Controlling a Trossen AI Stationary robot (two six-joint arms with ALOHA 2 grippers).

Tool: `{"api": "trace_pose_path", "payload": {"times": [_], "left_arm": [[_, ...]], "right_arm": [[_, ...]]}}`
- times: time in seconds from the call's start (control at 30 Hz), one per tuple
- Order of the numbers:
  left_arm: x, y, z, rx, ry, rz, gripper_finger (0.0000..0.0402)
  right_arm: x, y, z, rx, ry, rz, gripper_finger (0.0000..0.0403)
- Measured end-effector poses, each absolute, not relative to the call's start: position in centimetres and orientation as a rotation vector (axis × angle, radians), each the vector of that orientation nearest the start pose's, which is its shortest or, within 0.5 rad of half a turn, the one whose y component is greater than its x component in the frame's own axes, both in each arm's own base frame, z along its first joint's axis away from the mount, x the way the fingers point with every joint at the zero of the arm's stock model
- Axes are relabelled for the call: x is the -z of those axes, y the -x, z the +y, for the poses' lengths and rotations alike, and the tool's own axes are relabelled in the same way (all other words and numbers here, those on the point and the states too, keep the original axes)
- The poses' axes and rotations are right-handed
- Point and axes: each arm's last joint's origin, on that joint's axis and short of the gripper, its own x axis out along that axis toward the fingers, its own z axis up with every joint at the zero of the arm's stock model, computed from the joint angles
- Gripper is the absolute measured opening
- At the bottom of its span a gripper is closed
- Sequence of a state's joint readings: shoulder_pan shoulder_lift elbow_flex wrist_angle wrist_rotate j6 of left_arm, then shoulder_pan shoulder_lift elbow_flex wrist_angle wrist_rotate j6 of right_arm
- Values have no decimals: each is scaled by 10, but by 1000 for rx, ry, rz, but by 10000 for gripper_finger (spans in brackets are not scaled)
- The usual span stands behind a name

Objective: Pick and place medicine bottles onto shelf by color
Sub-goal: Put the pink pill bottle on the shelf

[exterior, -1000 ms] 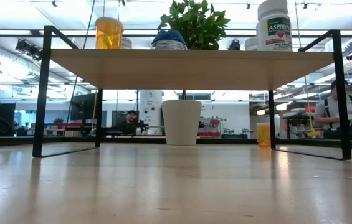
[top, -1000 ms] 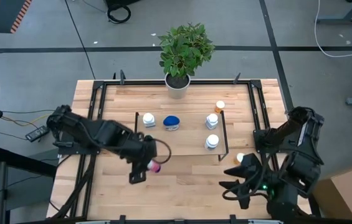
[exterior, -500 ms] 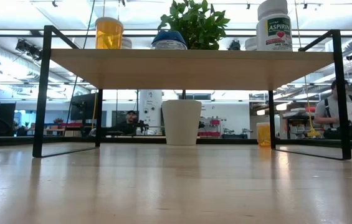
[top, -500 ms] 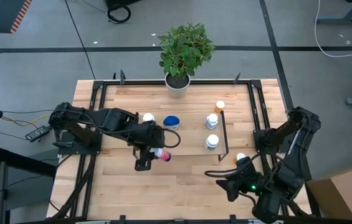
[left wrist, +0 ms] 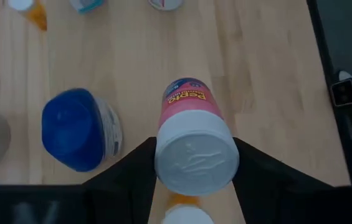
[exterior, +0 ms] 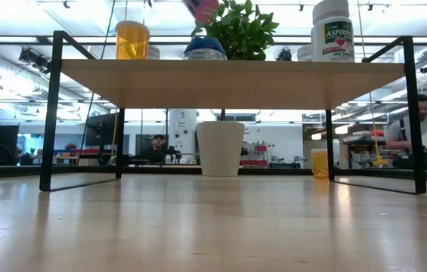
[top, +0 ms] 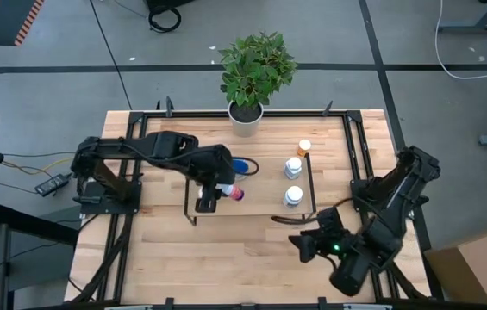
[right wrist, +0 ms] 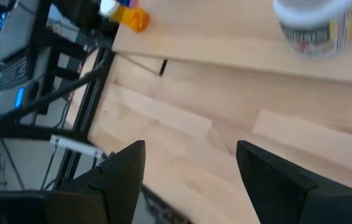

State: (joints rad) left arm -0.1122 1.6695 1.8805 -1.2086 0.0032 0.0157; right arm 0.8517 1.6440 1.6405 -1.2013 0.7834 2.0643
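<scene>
My left gripper (top: 227,191) is over the light-wood shelf (top: 265,182), shut on a pink bottle with a white cap (left wrist: 193,146). The bottle shows at the top of the low view (exterior: 202,7), above the shelf top (exterior: 228,74). On the shelf stand a blue oval bottle (left wrist: 79,129), two white bottles (top: 293,166) (top: 292,196) and a white-capped orange one under my left gripper (left wrist: 185,208). Another orange bottle (top: 304,147) stands by the shelf's far right corner. My right gripper (top: 293,234) is open and empty over the table, near the shelf's right front corner. My left gripper pinches the pink bottle between its two fingers at the white cap end (left wrist: 194,163), one finger (left wrist: 132,177) on each side. The bottle lies along the fingers, cap toward the wrist and base pointing away. It is tilted and lifted clear of the shelf.
A white plant pot with a green plant (top: 246,116) stands at the table's far edge behind the shelf. Black rails (top: 312,185) frame the shelf's sides. Bare tabletop (top: 226,258) lies in front of the shelf. People show in the room beyond the table (exterior: 425,128).
My left gripper has carried the pink bottle from over the table in front of the shelf toward the far and right, about level, to a place over the shelf beside the blue bottle. My right gripper has gone toward the table's left and far edge, nearer the shelf's front.
</scene>
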Motion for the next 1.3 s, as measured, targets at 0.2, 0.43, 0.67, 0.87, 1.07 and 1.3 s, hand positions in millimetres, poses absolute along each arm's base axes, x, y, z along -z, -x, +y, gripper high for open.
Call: {"api": "trace_pose_path", "payload": {"times": [0.2,0.43,0.67,0.87,1.07,1.3], "left_arm": [[-388,-331,-37,125,-91,1007,201],[-376,-342,-40,142,-112,1033,188],[-373,-346,-41,143,-114,1031,198],[-376,-343,-40,105,-49,1027,203],[-382,-343,-41,94,-17,998,184],[-429,-337,-41,125,33,832,197]], "right_arm": [[-349,-249,213,641,-1052,446,259],[-356,-271,202,582,-1015,403,259],[-357,-288,180,623,-962,373,259],[-364,-304,167,591,-930,319,259],[-373,-316,162,528,-891,260,259],[-372,-319,156,542,-890,263,259]]}}
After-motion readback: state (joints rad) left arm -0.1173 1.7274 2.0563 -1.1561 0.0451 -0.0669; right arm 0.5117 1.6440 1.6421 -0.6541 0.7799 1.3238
